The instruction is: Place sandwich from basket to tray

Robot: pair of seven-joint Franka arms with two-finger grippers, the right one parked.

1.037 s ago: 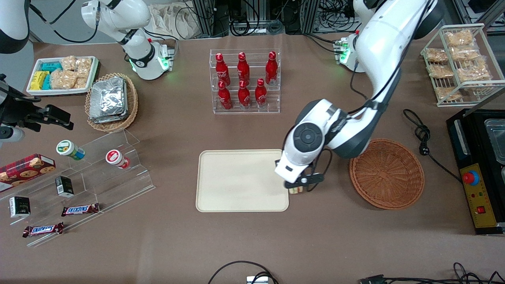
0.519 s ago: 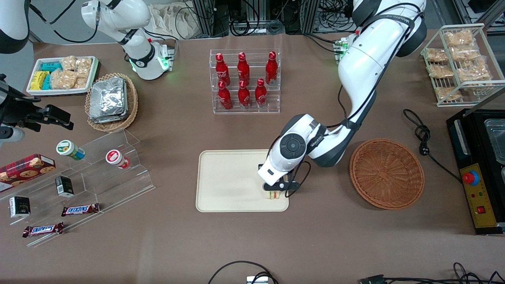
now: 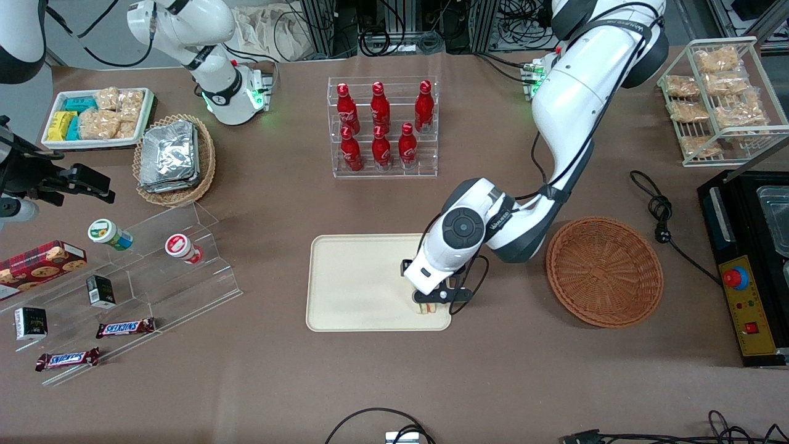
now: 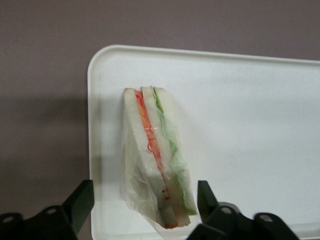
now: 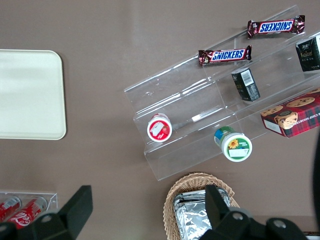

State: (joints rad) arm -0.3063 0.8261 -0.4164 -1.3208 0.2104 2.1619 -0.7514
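Clear rack point(image 3: 383, 127) with six red bottles point(image 3: 381, 149); foil packets point(image 3: 168, 156) in tan basket point(image 3: 206, 165); two Snickers bars point(image 5: 224, 55) on acrylic steps point(image 3: 154, 271); cookie box point(image 3: 40, 261).

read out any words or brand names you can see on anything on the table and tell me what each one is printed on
"SNICKERS" on the brown chocolate bar lying on the clear acrylic step shelf.
"SNICKERS" on the second brown chocolate bar beside it.
Print on the red cookie box, the two small black boxes, the round tub lids and the red bottles is too small to read.
The wrapped sandwich, between the open gripper fingers on the cream tray, shows none.
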